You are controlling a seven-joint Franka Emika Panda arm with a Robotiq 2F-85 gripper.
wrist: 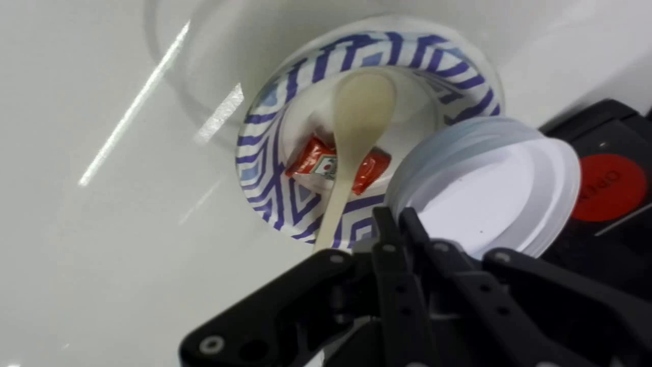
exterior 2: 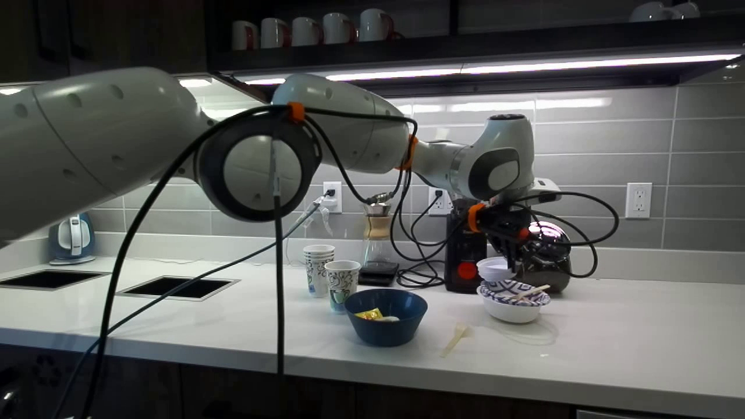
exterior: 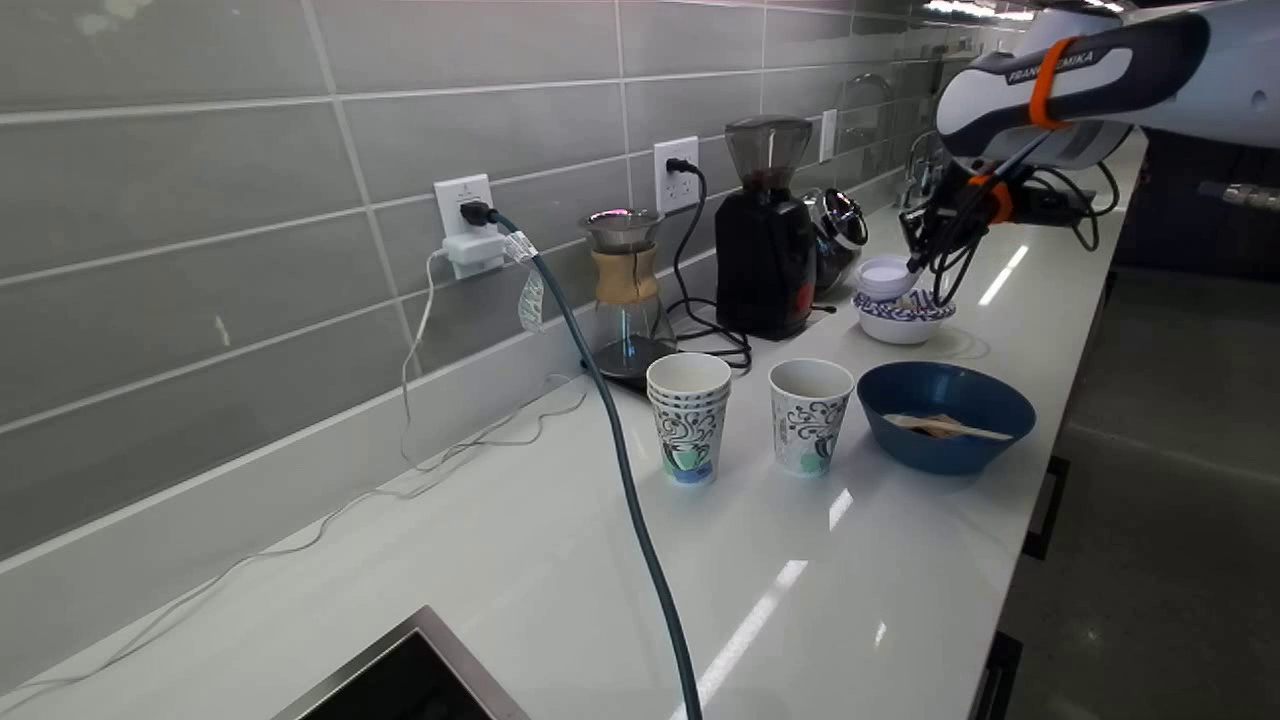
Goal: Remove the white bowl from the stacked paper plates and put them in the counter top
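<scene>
The white bowl (wrist: 489,188) is small, round and tilted. My gripper (wrist: 400,214) is shut on its rim in the wrist view, one finger inside and one outside. In both exterior views the white bowl (exterior: 884,277) (exterior 2: 493,269) hangs over one edge of the stacked paper plates; I cannot tell whether they touch. The stacked paper plates (exterior: 900,325) (exterior 2: 512,311) (wrist: 260,173) have a purple-blue printed rim. They sit in another white bowl on the counter top (exterior: 560,580) (exterior 2: 634,331). A wooden spoon (wrist: 361,107) and red packets (wrist: 311,157) lie in the top plate.
A dark blue bowl (exterior: 930,455) (exterior 2: 387,331) stands near the counter's front edge. Patterned paper cups (exterior: 808,425) (exterior 2: 341,285) stand beside it. A black grinder (exterior: 765,255) (exterior 2: 460,273) and a shiny round appliance (exterior 2: 544,262) stand close behind the plates. A wooden fork (exterior 2: 455,339) lies on the counter.
</scene>
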